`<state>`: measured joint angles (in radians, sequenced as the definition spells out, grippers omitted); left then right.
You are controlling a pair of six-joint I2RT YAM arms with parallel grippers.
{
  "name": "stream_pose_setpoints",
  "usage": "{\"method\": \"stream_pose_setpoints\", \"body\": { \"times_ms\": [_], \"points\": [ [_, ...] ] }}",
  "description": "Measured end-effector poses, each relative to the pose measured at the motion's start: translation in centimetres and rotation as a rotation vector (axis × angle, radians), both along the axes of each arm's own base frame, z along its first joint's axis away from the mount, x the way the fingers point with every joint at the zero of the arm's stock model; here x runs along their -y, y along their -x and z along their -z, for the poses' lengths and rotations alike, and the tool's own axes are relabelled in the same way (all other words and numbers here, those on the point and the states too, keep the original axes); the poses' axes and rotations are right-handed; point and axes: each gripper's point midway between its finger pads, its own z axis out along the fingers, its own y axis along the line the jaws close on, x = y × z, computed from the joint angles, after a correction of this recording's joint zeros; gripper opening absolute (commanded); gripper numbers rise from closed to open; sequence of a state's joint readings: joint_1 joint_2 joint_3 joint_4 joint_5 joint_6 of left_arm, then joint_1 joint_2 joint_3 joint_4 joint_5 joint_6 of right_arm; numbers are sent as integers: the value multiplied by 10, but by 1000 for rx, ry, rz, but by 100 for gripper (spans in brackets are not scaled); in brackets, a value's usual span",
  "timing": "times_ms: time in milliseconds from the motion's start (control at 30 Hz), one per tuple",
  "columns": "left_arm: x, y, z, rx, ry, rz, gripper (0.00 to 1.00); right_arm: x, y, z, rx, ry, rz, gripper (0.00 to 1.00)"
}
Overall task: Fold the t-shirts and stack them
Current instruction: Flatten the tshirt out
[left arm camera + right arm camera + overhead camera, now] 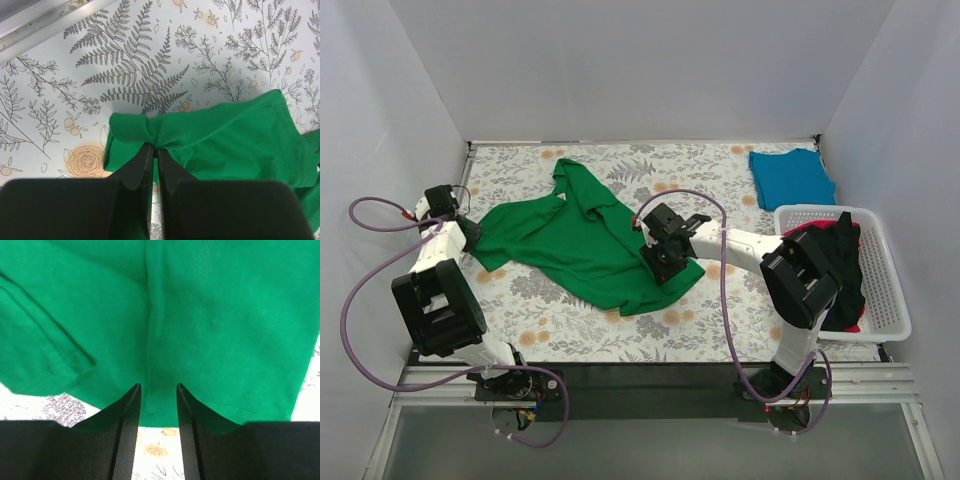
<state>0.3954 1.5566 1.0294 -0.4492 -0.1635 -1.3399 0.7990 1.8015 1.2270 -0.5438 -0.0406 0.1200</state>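
A bright green t-shirt (pixel 580 245) lies spread and rumpled across the middle of the floral table (pixel 720 330). My left gripper (pixel 470 235) is at the shirt's left end, shut on a bunched corner of the green fabric (pixel 150 131), as the left gripper (pixel 155 148) shows in its wrist view. My right gripper (pixel 663 266) sits over the shirt's lower right hem with its jaws apart. In the right wrist view the right gripper (pixel 158 386) straddles a crease in the green cloth (pixel 210 315) near the hem edge. A folded teal-blue t-shirt (pixel 790 178) lies at the back right.
A white slotted basket (pixel 890 290) stands at the right edge, holding a black shirt (pixel 845 265) draped over a red one (pixel 802 229). The table's metal left rail (pixel 30 25) is close beside the left gripper. White walls enclose the table on three sides.
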Motion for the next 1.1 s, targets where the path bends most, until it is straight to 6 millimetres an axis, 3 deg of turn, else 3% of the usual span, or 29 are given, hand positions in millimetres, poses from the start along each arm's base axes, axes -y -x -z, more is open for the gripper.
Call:
{"method": "stream_pose_setpoints", "body": {
  "times_ms": [300,433,500,733,833,967,1000,1100],
  "points": [
    [2,-2,0,10,6,7,0,2,4,15,-27,34,-4,35],
    [2,-2,0,10,8,9,0,2,4,17,-23,45,-8,16],
    [2,-2,0,10,8,9,0,4,3,19,-17,60,-10,2],
    [2,-2,0,9,8,9,0,16,-11,14,56,139,-12,1],
    [2,0,2,4,6,5,0,29,-36,1,147,205,6,1],
    [2,1,4,2,8,-3,0,61,-102,-31,287,278,117,1],
    [3,2,6,0,12,-6,0,74,-126,-41,325,296,170,4],
    [6,8,14,-17,29,-13,0,118,-203,-71,451,358,368,32]
  ]
}}
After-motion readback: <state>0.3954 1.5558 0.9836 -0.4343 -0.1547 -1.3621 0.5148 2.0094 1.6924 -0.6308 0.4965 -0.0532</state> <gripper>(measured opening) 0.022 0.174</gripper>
